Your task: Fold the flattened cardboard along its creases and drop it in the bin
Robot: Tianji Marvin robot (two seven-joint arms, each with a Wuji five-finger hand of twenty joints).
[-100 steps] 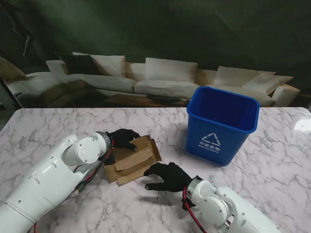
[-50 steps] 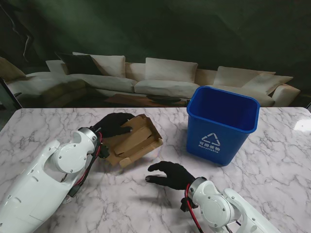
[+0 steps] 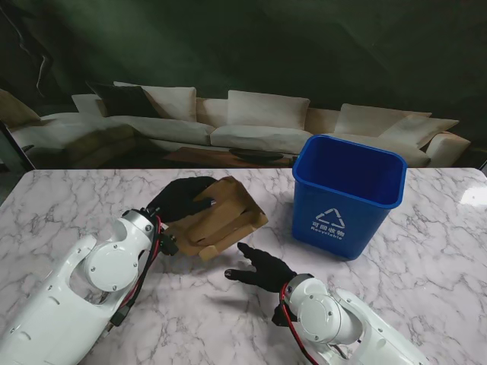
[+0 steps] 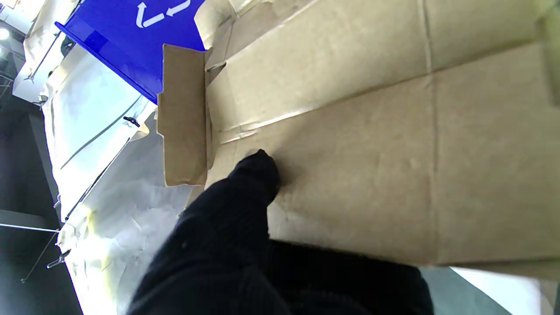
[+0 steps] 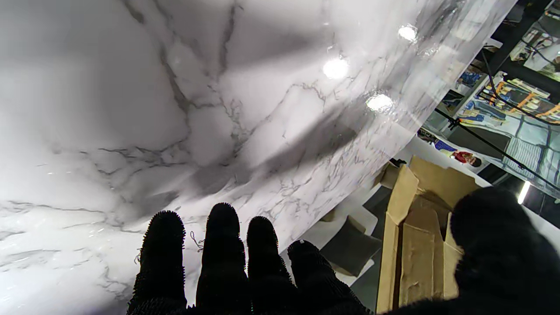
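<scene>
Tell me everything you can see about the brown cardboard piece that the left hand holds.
The folded brown cardboard piece is plain corrugated board with visible creases and short end flaps, layered on itself. It is lifted off the white marble table and tilted, its far end pointing toward the blue plastic recycling bin without touching it. The black-gloved left hand grips its left edge, one finger pressing its flat face. The right hand hovers open nearby, apart from it.
</scene>
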